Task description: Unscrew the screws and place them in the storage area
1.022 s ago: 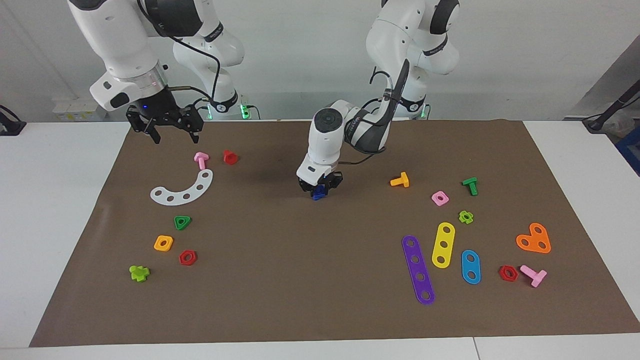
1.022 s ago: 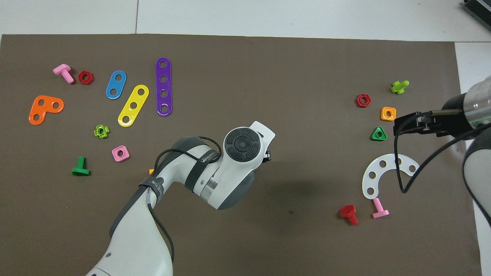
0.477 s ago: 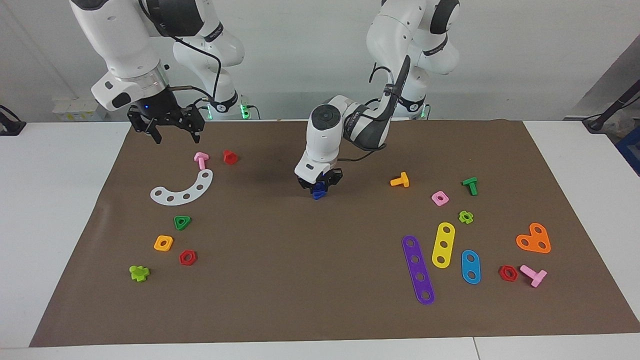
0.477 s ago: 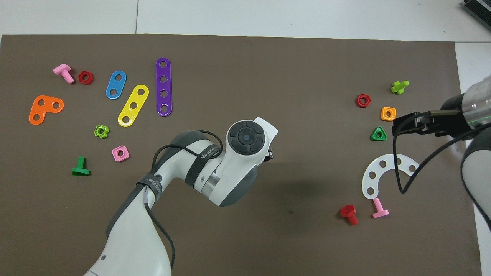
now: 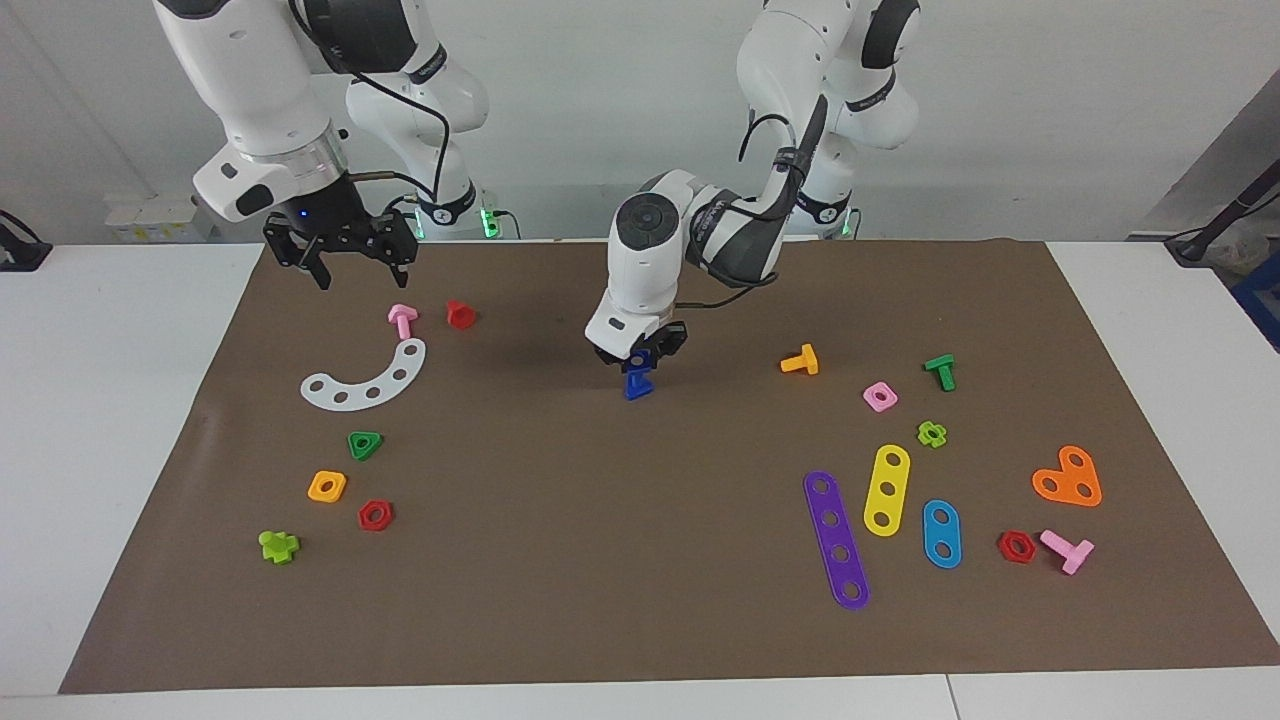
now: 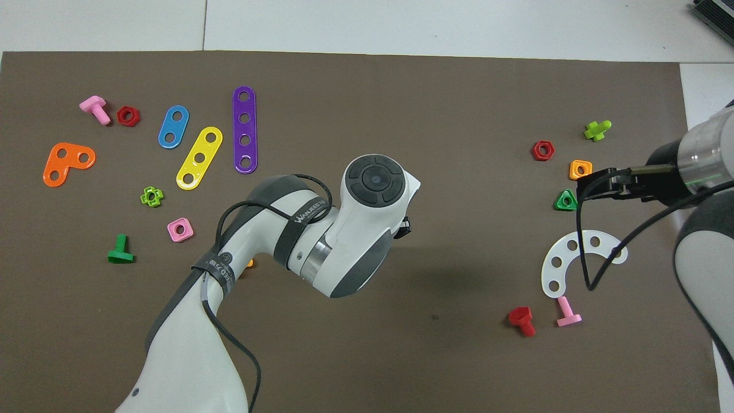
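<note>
At the middle of the brown mat [image 5: 640, 560], my left gripper [image 5: 640, 362] points straight down, shut on the top of a dark-blue screw [image 5: 637, 384]. The screw hangs upright beneath the fingertips. I cannot tell whether its lower end touches the mat. In the overhead view the left wrist [image 6: 367, 229] hides the screw. My right gripper [image 5: 358, 270] hangs open and empty in the air over the mat's edge at the right arm's end, above some nuts.
Toward the right arm's end lie a red bolt [image 5: 460, 314], a white arc plate [image 5: 368, 378], a green triangular nut [image 5: 365, 444], an orange square nut [image 5: 327, 486] and a red hex nut [image 5: 376, 515]. Toward the left arm's end lie an orange bolt [image 5: 801, 360] and coloured strips [image 5: 836, 538].
My left gripper has risen a little, so more of the blue screw shows under it. My right gripper has drifted slightly toward the middle of the table.
</note>
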Controlling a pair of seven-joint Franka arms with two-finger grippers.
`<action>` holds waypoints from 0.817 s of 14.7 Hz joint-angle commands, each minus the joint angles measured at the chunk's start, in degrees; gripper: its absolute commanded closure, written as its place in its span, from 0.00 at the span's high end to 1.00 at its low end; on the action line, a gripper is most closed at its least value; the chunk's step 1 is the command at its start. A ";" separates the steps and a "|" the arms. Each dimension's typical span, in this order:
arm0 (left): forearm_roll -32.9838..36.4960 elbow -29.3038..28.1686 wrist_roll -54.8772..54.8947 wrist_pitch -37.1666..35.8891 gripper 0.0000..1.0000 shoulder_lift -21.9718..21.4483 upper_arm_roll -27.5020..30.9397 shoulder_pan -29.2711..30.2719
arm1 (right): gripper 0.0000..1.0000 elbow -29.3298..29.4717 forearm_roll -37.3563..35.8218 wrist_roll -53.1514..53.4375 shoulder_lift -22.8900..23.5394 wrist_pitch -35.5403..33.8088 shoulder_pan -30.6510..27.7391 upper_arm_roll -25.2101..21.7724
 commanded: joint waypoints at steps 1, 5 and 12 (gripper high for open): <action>-0.99 4.30 0.33 -3.40 0.00 1.74 0.18 2.18 | 1.00 -6.22 0.42 -0.86 -3.24 4.70 2.43 0.03; -0.90 4.22 0.59 -2.52 0.00 1.30 0.44 2.89 | 0.99 -13.86 0.42 2.99 -5.17 13.48 7.79 0.03; -1.16 1.41 7.71 -2.61 0.00 -2.47 0.45 8.16 | 0.99 -16.08 0.42 12.75 0.26 21.93 17.46 0.11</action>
